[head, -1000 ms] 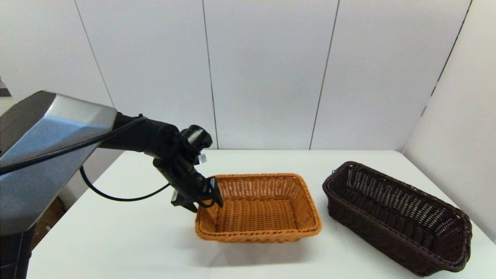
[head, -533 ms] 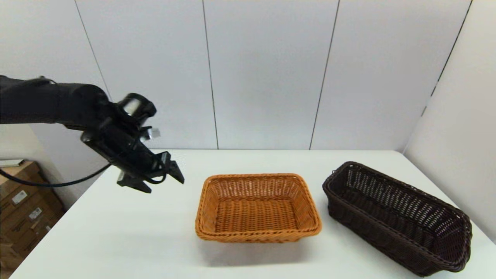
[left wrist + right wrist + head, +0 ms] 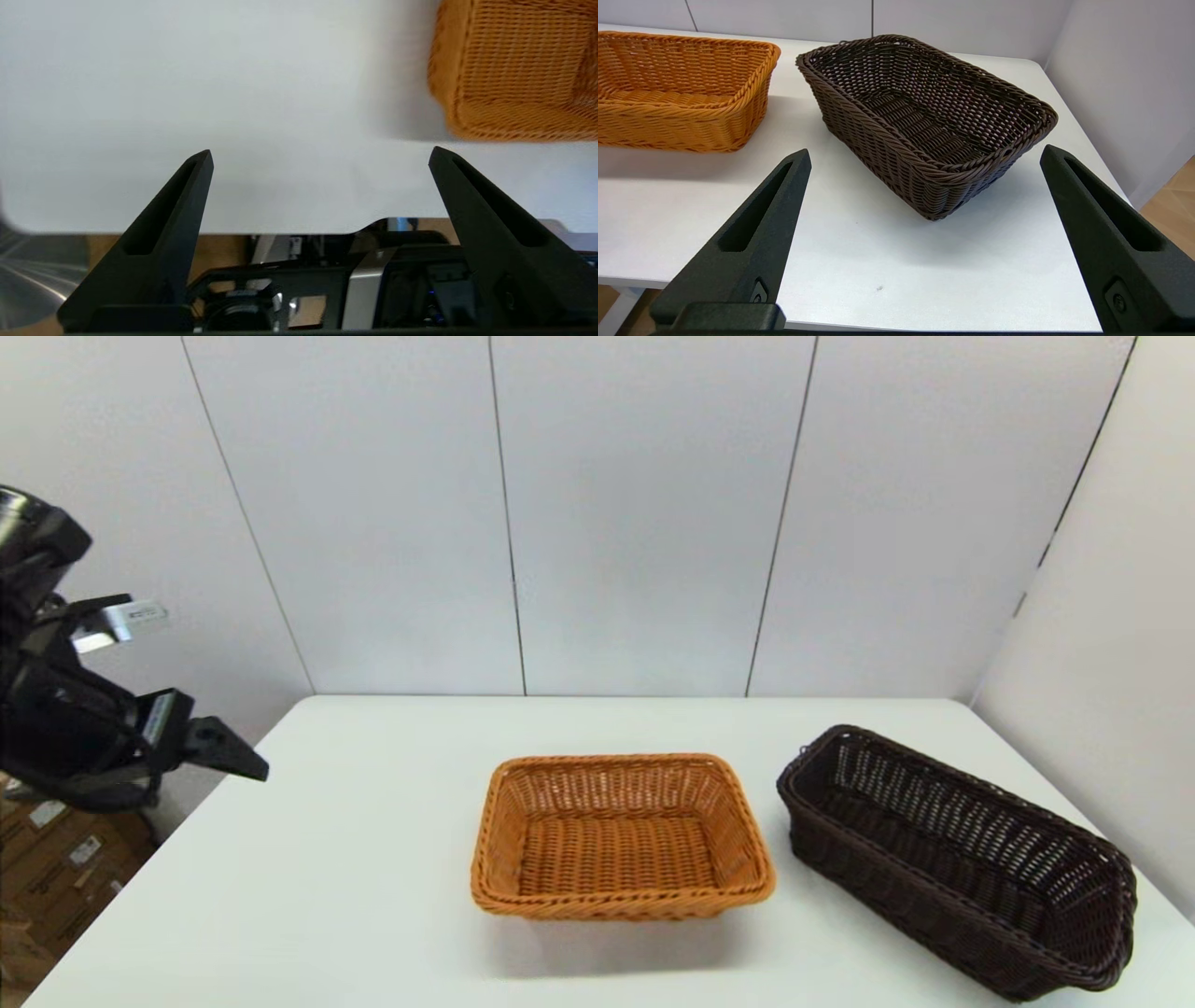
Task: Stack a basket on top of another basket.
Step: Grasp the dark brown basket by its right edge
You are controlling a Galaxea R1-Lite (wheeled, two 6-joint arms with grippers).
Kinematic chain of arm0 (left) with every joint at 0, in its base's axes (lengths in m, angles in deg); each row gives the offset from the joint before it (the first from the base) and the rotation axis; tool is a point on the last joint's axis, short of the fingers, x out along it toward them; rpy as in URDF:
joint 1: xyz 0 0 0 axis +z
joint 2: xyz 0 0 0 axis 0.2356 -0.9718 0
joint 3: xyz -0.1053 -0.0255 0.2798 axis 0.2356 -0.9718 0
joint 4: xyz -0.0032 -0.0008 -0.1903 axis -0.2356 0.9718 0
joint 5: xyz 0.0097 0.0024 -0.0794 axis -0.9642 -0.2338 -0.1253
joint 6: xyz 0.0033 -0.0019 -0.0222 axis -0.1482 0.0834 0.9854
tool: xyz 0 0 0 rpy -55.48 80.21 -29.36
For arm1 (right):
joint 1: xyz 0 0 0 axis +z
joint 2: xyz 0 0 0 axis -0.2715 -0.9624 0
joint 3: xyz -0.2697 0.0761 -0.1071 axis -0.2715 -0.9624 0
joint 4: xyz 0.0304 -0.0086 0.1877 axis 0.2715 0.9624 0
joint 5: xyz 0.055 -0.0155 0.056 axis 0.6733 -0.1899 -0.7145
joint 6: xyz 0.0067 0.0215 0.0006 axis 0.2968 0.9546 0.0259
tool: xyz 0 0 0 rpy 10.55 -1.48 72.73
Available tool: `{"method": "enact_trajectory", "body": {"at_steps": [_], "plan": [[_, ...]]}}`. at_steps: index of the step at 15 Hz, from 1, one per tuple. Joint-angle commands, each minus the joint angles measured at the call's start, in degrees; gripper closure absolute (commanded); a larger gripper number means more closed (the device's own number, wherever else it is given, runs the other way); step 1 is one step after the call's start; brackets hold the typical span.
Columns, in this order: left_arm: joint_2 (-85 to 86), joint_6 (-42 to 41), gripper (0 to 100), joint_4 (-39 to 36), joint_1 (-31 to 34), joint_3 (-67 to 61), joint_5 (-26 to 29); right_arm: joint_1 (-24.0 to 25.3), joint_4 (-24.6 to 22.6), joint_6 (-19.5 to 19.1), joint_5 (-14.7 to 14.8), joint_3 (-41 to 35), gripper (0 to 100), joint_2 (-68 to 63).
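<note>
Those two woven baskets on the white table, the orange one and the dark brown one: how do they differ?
The orange-tan wicker basket is shallower, and the dark brown wicker basket is deeper. The orange basket is woven tightly, while the brown basket's sides are open-weave. The orange basket sits square to the table's edge, the brown basket at an angle to its right. Both are rectangular, empty, upright and apart.

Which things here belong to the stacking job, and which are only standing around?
For the job:
- dark brown basket, on the table, empty
- orange basket, beside it, apart
- left gripper, open, above the table's left part
- right gripper, open, near the brown basket

Only around:
- white table
- cardboard boxes
</note>
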Motion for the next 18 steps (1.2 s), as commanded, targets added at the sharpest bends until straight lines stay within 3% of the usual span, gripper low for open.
{"method": "enact_trajectory", "body": {"at_steps": [1, 10, 18], "plan": [[20.77, -3.76, 0, 0.64, 4.52, -10.63, -0.43, 0.02, -0.01, -0.06, -0.03, 0.10, 0, 0.02], [49.77, -5.34, 0, 3.02, 4.17, -25.83, 0.01, 0.02, -0.01, 0.21, -0.03, 0.01, 0, 0.02], [66.29, -5.78, 0, 3.19, -1.46, -37.35, -0.25, 0.02, -0.01, 0.21, -0.03, 0.10, 0, 0.02]]}}
